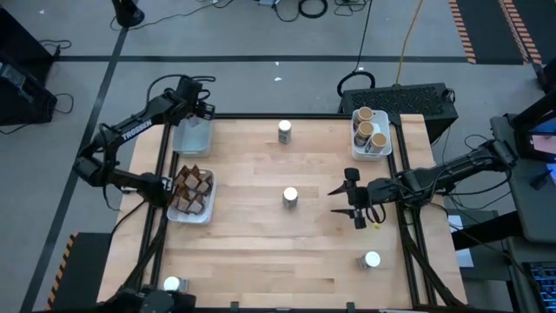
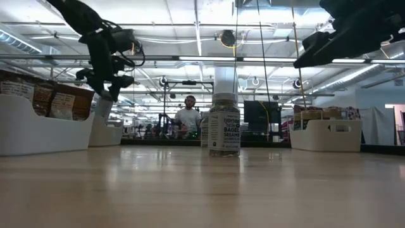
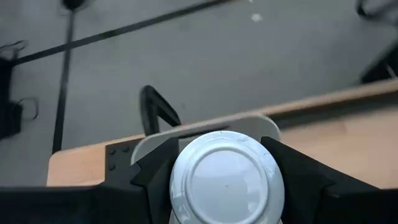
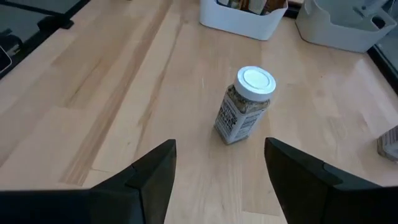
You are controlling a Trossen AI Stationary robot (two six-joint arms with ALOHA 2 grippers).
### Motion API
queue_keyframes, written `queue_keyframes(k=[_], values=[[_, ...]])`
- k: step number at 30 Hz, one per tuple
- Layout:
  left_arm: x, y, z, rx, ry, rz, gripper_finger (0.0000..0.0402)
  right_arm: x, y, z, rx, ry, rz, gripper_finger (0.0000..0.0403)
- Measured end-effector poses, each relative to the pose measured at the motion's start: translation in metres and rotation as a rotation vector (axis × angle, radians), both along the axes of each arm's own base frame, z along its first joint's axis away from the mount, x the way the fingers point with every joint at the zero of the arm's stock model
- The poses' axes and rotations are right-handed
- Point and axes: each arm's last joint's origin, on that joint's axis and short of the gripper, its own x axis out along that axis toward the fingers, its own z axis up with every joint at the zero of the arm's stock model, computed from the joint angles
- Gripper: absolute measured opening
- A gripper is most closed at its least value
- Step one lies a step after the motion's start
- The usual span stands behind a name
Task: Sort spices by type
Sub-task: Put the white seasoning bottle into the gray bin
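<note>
Left gripper (image 3: 227, 186) clamps white-lidded jar (image 3: 227, 177) over empty tray (image 1: 193, 135); right gripper (image 4: 217, 168) jaws apart.

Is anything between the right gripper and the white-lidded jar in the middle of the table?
Nothing visible. The right gripper is open, facing the white-lidded jar across bare wooden table. The trays lie beyond the jar, not in the path. The left gripper holds another white-lidded jar over the far-left tray.
</note>
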Motion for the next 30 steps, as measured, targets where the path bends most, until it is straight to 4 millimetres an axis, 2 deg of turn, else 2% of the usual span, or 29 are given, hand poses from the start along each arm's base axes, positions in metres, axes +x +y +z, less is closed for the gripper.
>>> queue_keyframes(k=[4,9,14,22,30], values=[[-0.002,0.001,-0.008,0.046,-0.044,0.120,0.0214,0.001,0.000,0.003,-0.016,-0.033,0.013,0.0226],[-0.001,0.004,-0.009,0.104,-0.108,0.257,0.0214,0.001,0.000,0.002,-0.038,-0.031,0.020,0.0226],[0.002,0.008,-0.014,0.132,-0.090,0.312,0.0214,0.002,-0.003,0.002,-0.047,-0.029,0.009,0.0226],[0.009,0.021,-0.041,0.112,-0.027,0.396,0.0214,0.002,-0.002,0.002,-0.033,-0.020,0.033,0.0226],[0.013,0.029,-0.056,0.128,-0.012,0.450,0.0214,0.002,-0.002,0.001,-0.030,-0.017,0.032,0.0226]])
